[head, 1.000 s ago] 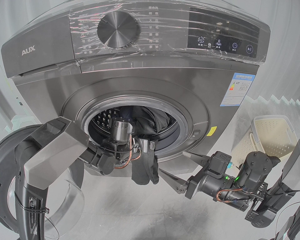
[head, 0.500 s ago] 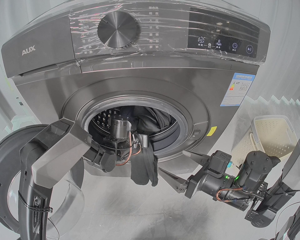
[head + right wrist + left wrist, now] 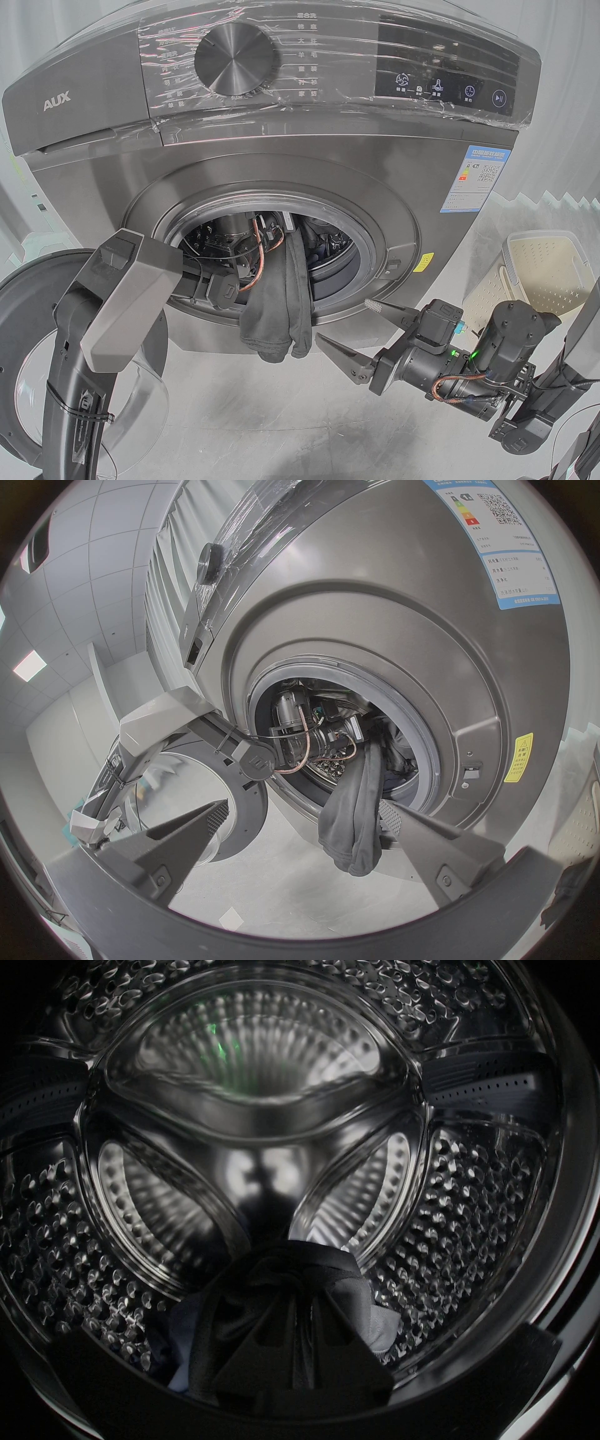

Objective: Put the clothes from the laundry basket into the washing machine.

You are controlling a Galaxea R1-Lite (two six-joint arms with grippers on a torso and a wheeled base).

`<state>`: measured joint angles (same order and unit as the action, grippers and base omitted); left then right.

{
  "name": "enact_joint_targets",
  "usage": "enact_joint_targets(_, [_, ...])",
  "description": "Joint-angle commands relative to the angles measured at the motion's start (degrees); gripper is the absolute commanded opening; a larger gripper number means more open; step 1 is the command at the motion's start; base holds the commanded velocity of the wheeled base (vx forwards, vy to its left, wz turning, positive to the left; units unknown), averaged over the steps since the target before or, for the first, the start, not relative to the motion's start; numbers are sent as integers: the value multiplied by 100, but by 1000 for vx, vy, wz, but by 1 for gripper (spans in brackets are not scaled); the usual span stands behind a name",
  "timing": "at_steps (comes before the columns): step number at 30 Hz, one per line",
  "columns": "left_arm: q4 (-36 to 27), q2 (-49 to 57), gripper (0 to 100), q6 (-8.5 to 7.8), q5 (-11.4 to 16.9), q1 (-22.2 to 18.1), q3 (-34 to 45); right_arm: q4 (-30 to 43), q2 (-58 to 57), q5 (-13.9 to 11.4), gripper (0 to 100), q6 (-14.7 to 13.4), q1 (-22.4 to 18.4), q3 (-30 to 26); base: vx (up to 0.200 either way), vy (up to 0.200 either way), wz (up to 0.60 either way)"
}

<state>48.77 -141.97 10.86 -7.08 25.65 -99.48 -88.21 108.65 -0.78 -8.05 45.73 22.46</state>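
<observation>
Black fingers (image 3: 342, 361) of my right gripper (image 3: 344, 322) stand wide apart and hold nothing. It hangs low in front of the washing machine (image 3: 387, 187), just below the rim of the opening. Beside that arm, on the floor, sits the cream laundry basket (image 3: 550, 269). The part of its inside that I can see has no clothes in it, though the arm hides one corner. The round door (image 3: 25, 325) is swung fully open on my left.

Next in is the dark grey garment (image 3: 278, 306). Most of it hangs outside, draped over the lower lip of the opening, with its tail near the open right fingers. Its upper end runs into the mouth of the drum (image 3: 475, 1210), where my left gripper (image 3: 292, 1310) is clamped on a bunch of the cloth. Some paler fabric lies on the drum floor beneath it.

Assessment: the step in hand is loading this garment, and it is only partly done. Letting go here would likely drop the cloth back over the lip to the floor. I recommend driving the left gripper deeper and lower toward the back wall, so the tail drags over the seal before release. The free right gripper could scoop the hanging end inward. I should also keep the left wrist cabling away from the rim.
</observation>
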Motion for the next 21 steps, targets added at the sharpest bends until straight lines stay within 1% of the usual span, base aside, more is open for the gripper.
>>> enact_joint_targets(1, [44, -278, 0, 48, -74, -60, -265, -3, -2, -1, 100, -4, -11, 4, 0, 0, 0])
enact_joint_targets(3, [36, -278, 0, 48, -74, -60, -230, -3, -2, -1, 100, -4, -11, 13, 0, 0, 0])
enact_joint_targets(4, [36, -270, 100, 56, -74, -60, -230, -3, -2, -1, 100, -4, -11, 4, 0, 0, 0])
enact_joint_targets(6, [27, -252, 100, 83, -74, -60, -213, -3, -2, -1, 100, -4, -11, 4, 0, 0, 0])
enact_joint_targets(7, [18, -234, 100, 127, -74, -60, -186, -3, -2, -1, 100, -4, -11, 4, 0, 0, 0])
enact_joint_targets(9, [-35, -138, 100, 153, -74, -51, 69, -3, -2, -1, 100, -4, -20, 4, 0, 0, 0])
enact_joint_targets(12, [-175, 249, 100, 127, 14, -7, 728, -3, -2, -1, 100, -4, -20, 4, 0, 0, 0])
enact_joint_targets(13, [-175, 249, 100, 127, 14, -7, 728, -3, -2, -1, 100, -4, -20, 4, 0, 0, 0])
enact_joint_targets(14, [-360, 495, 100, 83, 119, 10, 1238, -3, -2, -1, 100, -4, -20, 4, 0, 0, 0])
enact_joint_targets(16, [-474, 644, 100, 39, 278, 19, 1536, -3, -2, -1, 100, -4, -20, 4, 0, 0, 0])
enact_joint_targets(17, [-650, 873, 100, -75, 532, 37, 1949, -3, -2, -1, 100, -4, -11, 4, 0, 0, 0])
enact_joint_targets(19, [-764, 1040, 100, -216, 752, 45, 2327, -3, -2, -1, 100, -4, -2, 4, 0, 0, 0])
enact_joint_targets(20, [-755, 1066, 100, -278, 805, 63, 2459, -3, -2, -1, 100, -4, -11, 4, 0, 0, 0])
enact_joint_targets(21, [-755, 1066, 100, -278, 805, 63, 2459, -3, -2, -1, 100, -4, -11, 4, 0, 0, 0])
